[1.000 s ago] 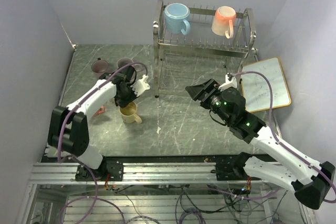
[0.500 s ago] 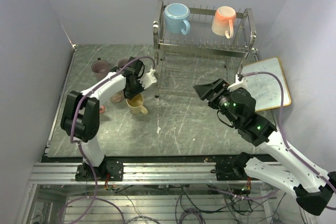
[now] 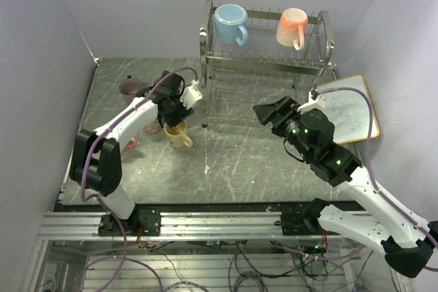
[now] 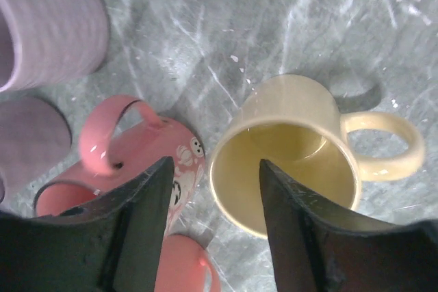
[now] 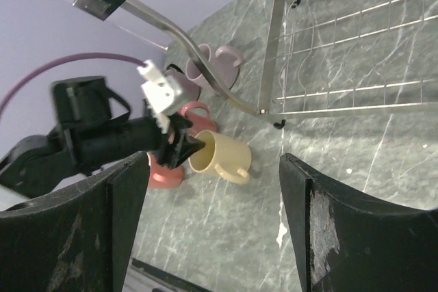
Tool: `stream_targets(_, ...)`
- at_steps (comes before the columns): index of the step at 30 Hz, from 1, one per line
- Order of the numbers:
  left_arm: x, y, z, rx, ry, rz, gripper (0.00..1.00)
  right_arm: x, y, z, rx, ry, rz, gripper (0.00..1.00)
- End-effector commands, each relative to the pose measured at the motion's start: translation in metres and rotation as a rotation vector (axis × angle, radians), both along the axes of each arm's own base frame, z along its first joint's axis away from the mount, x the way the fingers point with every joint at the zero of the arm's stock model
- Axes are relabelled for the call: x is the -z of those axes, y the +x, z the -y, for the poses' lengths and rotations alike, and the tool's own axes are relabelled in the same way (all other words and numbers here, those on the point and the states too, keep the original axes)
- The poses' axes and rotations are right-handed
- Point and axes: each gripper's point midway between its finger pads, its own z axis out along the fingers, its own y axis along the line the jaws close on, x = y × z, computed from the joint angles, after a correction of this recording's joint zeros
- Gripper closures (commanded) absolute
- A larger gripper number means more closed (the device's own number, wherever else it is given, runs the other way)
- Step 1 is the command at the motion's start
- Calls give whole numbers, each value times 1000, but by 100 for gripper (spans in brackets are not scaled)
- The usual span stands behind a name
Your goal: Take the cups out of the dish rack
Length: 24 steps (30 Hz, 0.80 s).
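My left gripper [image 4: 213,167] parted, astride the rim of the pale yellow mug [image 4: 287,143]. My right gripper [image 5: 213,161] wide, empty, facing the dish rack [image 5: 275,46]

A robotics lab test cell. Plain lilac walls [image 3: 41,46] box in a marbled grey bench [image 3: 239,169]. Robot arms [image 3: 345,172] rise from an aluminium rail [image 3: 205,227] along the bottom of the frame, with loose cables [image 3: 239,264] tangled beneath. A chrome dish rack [image 3: 263,51] stands at upper centre.
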Motion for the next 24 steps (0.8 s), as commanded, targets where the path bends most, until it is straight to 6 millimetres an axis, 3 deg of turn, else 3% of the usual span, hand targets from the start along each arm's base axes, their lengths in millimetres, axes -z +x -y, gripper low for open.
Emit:
stream_targets(1,-50,7,4,-34,-117,136,33,-18,15,5,42,-89,52,23)
stream_targets(2,-58,5,4,-33,-134,149,33,-24,20,4,48,-116,67,23)
stream_targets(3,-69,4,3,-29,-154,169,22,-35,25,4,54,-138,90,23)
stream_targets(8,-130,-10,-4,-6,-278,267,9,-97,56,-10,36,-340,233,22)
stream_targets(12,-165,-28,-13,5,-329,295,3,-142,84,-33,-27,-504,307,22)
stream_targets(16,-183,-43,-23,-10,-349,321,2,-153,125,-47,-68,-622,297,23)
stream_targets(20,-193,-57,-27,-24,-371,332,2,-152,160,-53,-94,-689,298,26)
stream_targets(24,-199,-75,-31,-14,-369,328,0,-148,190,-45,-58,-721,307,29)
